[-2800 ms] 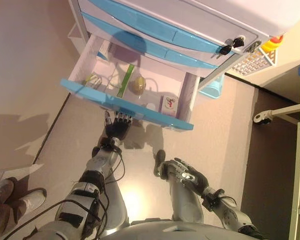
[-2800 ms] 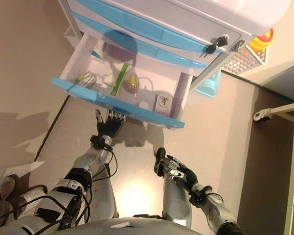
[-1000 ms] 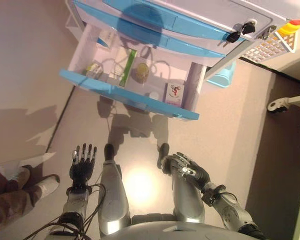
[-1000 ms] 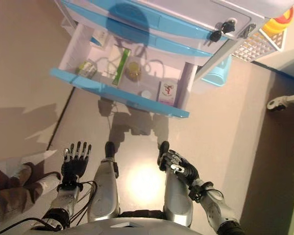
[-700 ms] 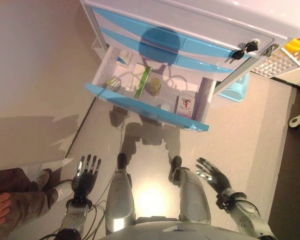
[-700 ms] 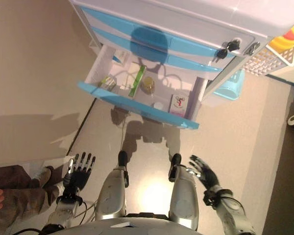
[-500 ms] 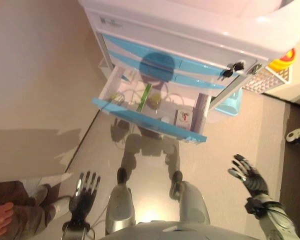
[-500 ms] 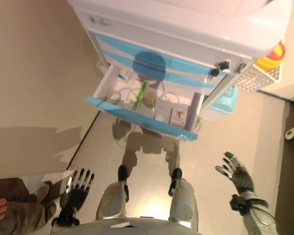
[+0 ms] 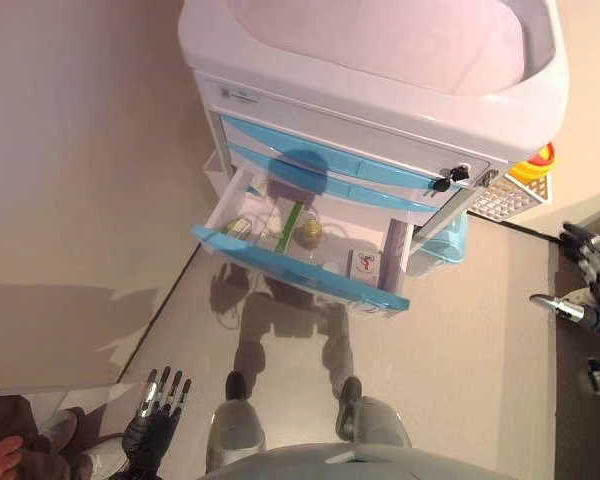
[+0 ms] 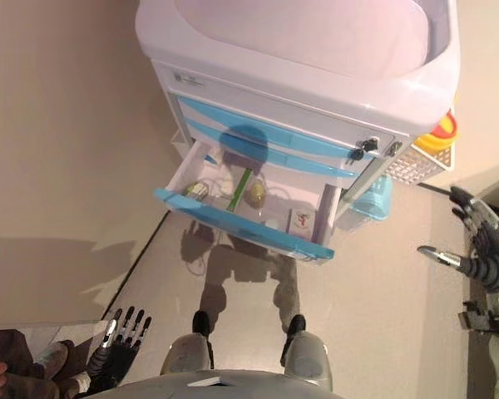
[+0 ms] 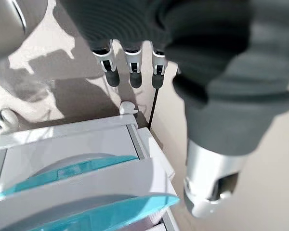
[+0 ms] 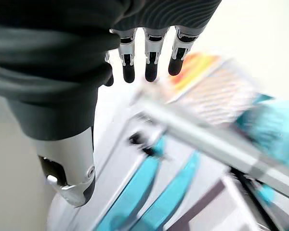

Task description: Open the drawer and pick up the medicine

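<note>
The bottom drawer [image 9: 298, 273] of the white and blue cabinet [image 9: 380, 120] stands pulled open. Inside lie a white medicine box with red print [image 9: 364, 264], a green and white box [image 9: 286, 224], a round yellowish jar [image 9: 308, 233] and a small packet [image 9: 236, 228]. My left hand [image 9: 152, 425] hangs open and empty low at the left, far from the drawer. My right hand [image 10: 482, 241] is open and empty, raised at the far right beside the cabinet. Its straight fingers [image 12: 145, 57] show in the right wrist view.
A white wire basket with a yellow and red thing [image 9: 515, 185] hangs on the cabinet's right side, above a light blue bin [image 9: 450, 240]. A person's shoes and hand [image 9: 20, 455] show at the lower left. A wall runs along the left.
The camera has pulled back and up, so more of the cabinet's top shows. My right hand has swung up and out to the far right. My left hand has moved back and slightly up at the left.
</note>
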Controlling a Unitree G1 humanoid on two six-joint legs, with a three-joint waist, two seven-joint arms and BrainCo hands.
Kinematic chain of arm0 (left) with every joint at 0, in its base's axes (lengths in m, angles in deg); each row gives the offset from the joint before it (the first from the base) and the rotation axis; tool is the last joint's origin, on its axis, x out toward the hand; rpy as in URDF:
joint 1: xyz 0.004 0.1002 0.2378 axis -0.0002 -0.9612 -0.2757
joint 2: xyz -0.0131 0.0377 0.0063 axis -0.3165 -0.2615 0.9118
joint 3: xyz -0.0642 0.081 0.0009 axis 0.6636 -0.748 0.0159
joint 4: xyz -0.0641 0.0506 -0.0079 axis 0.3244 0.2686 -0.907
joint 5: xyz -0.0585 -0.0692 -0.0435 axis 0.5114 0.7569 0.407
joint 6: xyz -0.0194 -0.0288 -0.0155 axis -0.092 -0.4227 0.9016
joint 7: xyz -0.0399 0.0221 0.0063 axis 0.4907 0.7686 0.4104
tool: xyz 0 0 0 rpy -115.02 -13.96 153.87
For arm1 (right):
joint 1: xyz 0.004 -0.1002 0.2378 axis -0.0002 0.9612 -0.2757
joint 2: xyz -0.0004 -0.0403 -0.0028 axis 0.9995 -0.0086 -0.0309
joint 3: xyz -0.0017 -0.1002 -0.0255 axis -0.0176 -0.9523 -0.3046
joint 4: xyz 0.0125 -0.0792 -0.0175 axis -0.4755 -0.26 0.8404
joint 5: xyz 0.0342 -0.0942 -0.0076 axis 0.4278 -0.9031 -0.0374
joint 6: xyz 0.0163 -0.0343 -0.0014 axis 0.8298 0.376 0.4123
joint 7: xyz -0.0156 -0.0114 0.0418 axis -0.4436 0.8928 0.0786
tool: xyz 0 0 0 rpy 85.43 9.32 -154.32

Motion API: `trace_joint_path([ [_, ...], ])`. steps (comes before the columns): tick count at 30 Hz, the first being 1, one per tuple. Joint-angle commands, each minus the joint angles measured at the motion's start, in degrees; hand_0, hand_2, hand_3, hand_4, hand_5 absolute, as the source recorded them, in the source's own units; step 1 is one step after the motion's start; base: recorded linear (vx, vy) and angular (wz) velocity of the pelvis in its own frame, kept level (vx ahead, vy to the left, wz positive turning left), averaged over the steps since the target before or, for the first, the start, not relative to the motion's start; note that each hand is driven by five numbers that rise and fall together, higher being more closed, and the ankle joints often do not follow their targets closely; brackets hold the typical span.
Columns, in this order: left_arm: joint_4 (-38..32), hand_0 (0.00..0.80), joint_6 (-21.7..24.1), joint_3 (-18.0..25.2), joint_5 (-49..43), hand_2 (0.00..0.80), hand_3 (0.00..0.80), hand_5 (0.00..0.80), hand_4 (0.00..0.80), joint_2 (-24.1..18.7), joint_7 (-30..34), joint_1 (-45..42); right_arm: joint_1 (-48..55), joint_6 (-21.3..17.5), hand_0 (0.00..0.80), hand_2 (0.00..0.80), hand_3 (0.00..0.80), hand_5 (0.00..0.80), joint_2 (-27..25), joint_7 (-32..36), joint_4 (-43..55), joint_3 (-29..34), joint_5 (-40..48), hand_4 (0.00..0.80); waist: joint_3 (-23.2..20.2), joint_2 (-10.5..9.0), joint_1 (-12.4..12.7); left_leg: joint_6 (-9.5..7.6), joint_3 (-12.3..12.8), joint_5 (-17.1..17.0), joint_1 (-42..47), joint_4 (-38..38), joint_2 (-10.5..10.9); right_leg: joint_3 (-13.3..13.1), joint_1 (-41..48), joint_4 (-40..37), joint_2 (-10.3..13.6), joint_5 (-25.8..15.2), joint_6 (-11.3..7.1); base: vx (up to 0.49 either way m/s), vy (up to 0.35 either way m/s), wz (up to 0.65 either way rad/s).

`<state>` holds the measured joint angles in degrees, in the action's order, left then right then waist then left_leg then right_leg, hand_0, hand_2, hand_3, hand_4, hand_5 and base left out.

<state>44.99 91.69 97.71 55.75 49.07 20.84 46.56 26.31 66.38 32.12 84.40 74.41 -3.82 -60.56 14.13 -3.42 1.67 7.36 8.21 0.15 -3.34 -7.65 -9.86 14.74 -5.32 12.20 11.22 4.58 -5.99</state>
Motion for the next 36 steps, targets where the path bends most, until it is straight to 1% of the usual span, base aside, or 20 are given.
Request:
trace_joint_path([
  [1, -3.07, 0.0, 3.51, 0.4, -3.65, 0.0, 0.0, 0.0, 0.0, -4.0, -2.24, -0.54, -4.72, 1.77, 0.0, 0.0, 0.0, 0.0, -3.82, 2.2, 5.12, 1.34, -1.22, 0.0, 0.53, -1.23, 1.74, -2.58, 0.44, 2.18, -0.19, -2.94, -0.1, -0.15, 4.25, -7.19, 2.16, -6.11, -3.33, 0.016, 0.022, 0.04],
  [3, -3.08, 0.0, 3.91, -0.34, -5.47, 0.0, 0.0, 0.0, 0.0, -4.32, -3.11, -0.09, -7.16, 4.05, 0.0, 0.0, 0.0, 0.0, -6.22, 2.79, 6.56, -0.24, -2.35, 0.0, 0.2, -1.23, 2.46, -2.46, -0.04, 1.83, -0.22, -2.6, 0.13, 0.17, 4.47, -7.39, 2.34, -6.16, -3.21, 0.016, 0.025, 0.05],
  [4, -3.05, 0.0, 4.0, -0.99, -6.28, 0.0, 0.0, 0.0, 0.0, -4.58, -3.47, 0.37, -9.37, 6.17, 0.0, 0.0, 0.0, 0.0, -7.68, 2.98, 7.17, -1.77, -2.36, 0.0, 0.28, -1.18, 2.98, -2.34, -0.46, 1.69, -0.23, -2.6, 0.24, 0.4, 4.66, -7.41, 2.43, -6.2, -3.11, 0.008, 0.013, 0.08],
  [7, -3.09, 0.0, 4.15, -2.48, -8.23, 0.0, 0.0, 0.0, 0.0, -4.9, -4.35, 0.87, -14.38, 9.52, 0.0, 0.0, 0.0, 0.0, -9.02, 2.98, 7.5, -6.69, -4.75, 0.0, 0.57, -1.12, 4.57, -2.11, -1.46, 1.62, -0.58, -3.0, 0.39, 1.25, 5.05, -7.26, 2.71, -6.12, -2.94, -0.002, -0.003, 0.14],
  [11, -2.78, 0.0, 4.55, -3.49, -10.32, 0.0, 0.0, 0.0, 0.0, -5.27, -4.98, 0.91, -19.26, 11.52, 0.0, 0.0, 0.0, 0.0, -9.72, 3.26, 6.82, -11.94, -7.71, 0.0, 0.82, -0.66, 6.48, -2.03, -2.79, 1.28, -0.63, -2.74, 0.62, 2.51, 5.67, -7.02, 3.14, -6.02, -2.9, 0.009, 0.003, 0.26],
  [14, -2.35, 0.0, 4.68, -4.34, -11.6, 0.0, 0.0, 0.0, 0.0, -5.53, -4.96, 1.19, -22.2, 13.0, 0.0, 0.0, 0.0, 0.0, -9.17, 3.11, 6.27, -16.26, -9.41, 0.0, 1.08, -0.16, 7.68, -2.1, -3.93, 1.13, -0.98, -2.73, 1.06, 3.15, 5.61, -6.38, 3.66, -5.79, -3.0, 0.002, 0.026, 0.3],
  [17, -2.17, 0.0, 5.04, -5.19, -13.41, 0.0, 0.0, 0.0, 0.0, -5.86, -5.14, 1.47, -24.4, 13.64, 0.0, 0.0, 0.0, 0.0, -8.37, 2.13, 5.4, -20.13, -12.79, 0.0, 1.5, 0.37, 8.52, -2.13, -4.96, 1.08, -1.56, -3.15, 1.51, 3.62, 5.25, -5.42, 4.11, -5.54, -3.08, -0.013, 0.035, 0.15],
  [18, -2.05, 0.0, 5.13, -5.84, -13.99, 0.0, 0.0, 0.0, 0.0, -6.0, -5.35, 1.57, -25.43, 14.18, 0.0, 0.0, 0.0, 0.0, -7.99, 1.4, 4.87, -22.34, -15.06, 0.0, 1.76, 0.73, 8.97, -2.16, -5.45, 1.04, -1.77, -3.36, 1.71, 3.76, 5.15, -5.08, 4.31, -5.48, -3.09, -0.007, 0.035, 0.15],
  [20, -2.01, 0.0, 5.32, -6.73, -14.49, 0.0, 0.0, 0.0, 0.0, -6.15, -5.77, 1.66, -26.9, 15.29, 0.0, 0.0, 0.0, 0.0, -7.68, 0.04, 4.05, -25.11, -17.29, 0.0, 2.08, 1.18, 9.56, -2.2, -5.99, 0.88, -1.87, -3.37, 1.93, 4.13, 5.15, -4.72, 4.56, -5.42, -3.12, -0.001, 0.041, 0.28],
  [21, -1.89, 0.0, 5.35, -7.1, -14.31, 0.0, 0.0, 0.0, 0.0, -6.19, -5.9, 1.72, -27.59, 15.22, 0.0, 0.0, 0.0, 0.0, -7.32, -0.51, 2.93, -26.58, -18.92, 0.0, 2.22, 1.37, 9.78, -2.22, -6.18, 0.84, -1.93, -3.42, 2.01, 4.25, 5.12, -4.56, 4.69, -5.4, -3.16, -0.001, 0.039, 0.28],
  [24, -2.18, 0.0, 5.23, -8.0, -14.78, 0.0, 0.0, 0.0, 0.0, -6.33, -6.44, 2.05, -30.0, 17.06, 0.0, 0.0, 0.0, 0.0, -6.67, -3.63, 0.34, -30.91, -23.92, 0.0, 2.68, 1.94, 10.54, -2.28, -6.85, 0.67, -2.36, -3.43, 2.35, 4.46, 4.83, -4.38, 5.02, -5.53, -3.35, -0.013, 0.028, 0.13],
  [27, -2.19, 0.0, 5.48, -8.91, -14.84, 0.0, 0.0, 0.0, 0.0, -6.69, -6.68, 2.34, -32.47, 18.51, 0.0, 0.0, 0.0, 0.0, -6.63, -5.72, -2.69, -33.92, -26.3, 0.0, 3.29, 2.34, 11.15, -2.33, -7.41, 0.59, -2.74, -3.68, 2.58, 4.73, 4.64, -4.26, 5.3, -5.74, -3.42, -0.022, 0.012, 0.09],
  [31, -2.32, 0.0, 5.33, -9.61, -14.78, 0.0, 0.0, 0.0, 0.0, -7.17, -6.98, 2.99, -35.39, 19.41, 0.0, 0.0, 0.0, 0.0, -6.49, -8.33, -6.15, -36.82, -29.64, 0.0, 4.04, 2.95, 11.71, -2.48, -7.93, 0.49, -3.18, -3.91, 2.87, 5.0, 4.19, -3.72, 5.67, -5.79, -3.52, -0.029, 0.005, 0.1],
  [32, -2.39, 0.0, 5.29, -10.0, -14.66, 0.0, 0.0, 0.0, 0.0, -7.4, -7.27, 3.17, -36.53, 20.0, 0.0, 0.0, 0.0, 0.0, -6.46, -10.08, -7.72, -37.95, -31.48, 0.0, 4.34, 3.2, 12.03, -2.48, -8.12, 0.51, -3.4, -4.17, 2.96, 5.27, 4.04, -3.39, 5.9, -5.77, -3.6, -0.021, -0.004, 0.06],
  [34, -2.3, 0.0, 5.13, -10.0, -14.53, 0.0, 0.0, 0.0, 0.0, -7.44, -7.23, 3.28, -37.49, 20.5, 0.0, 0.0, 0.0, 0.0, -6.34, -11.49, -9.34, -38.86, -32.97, 0.0, 4.6, 3.43, 12.2, -2.51, -8.29, 0.45, -3.49, -4.24, 3.02, 5.44, 3.91, -3.15, 6.05, -5.82, -3.66, -0.018, -0.006, 0.06],
  [36, -2.19, 0.0, 5.2, -10.37, -14.46, 0.0, 0.0, 0.0, 0.0, -7.54, -7.48, 3.3, -39.31, 21.77, 0.0, 0.0, 0.0, 0.0, -6.39, -15.03, -12.44, -40.31, -36.13, 0.0, 4.94, 3.9, 12.62, -2.6, -8.59, 0.33, -3.73, -4.22, 3.18, 5.76, 3.73, -2.99, 6.23, -5.88, -3.68, -0.019, -0.014, 0.05],
])
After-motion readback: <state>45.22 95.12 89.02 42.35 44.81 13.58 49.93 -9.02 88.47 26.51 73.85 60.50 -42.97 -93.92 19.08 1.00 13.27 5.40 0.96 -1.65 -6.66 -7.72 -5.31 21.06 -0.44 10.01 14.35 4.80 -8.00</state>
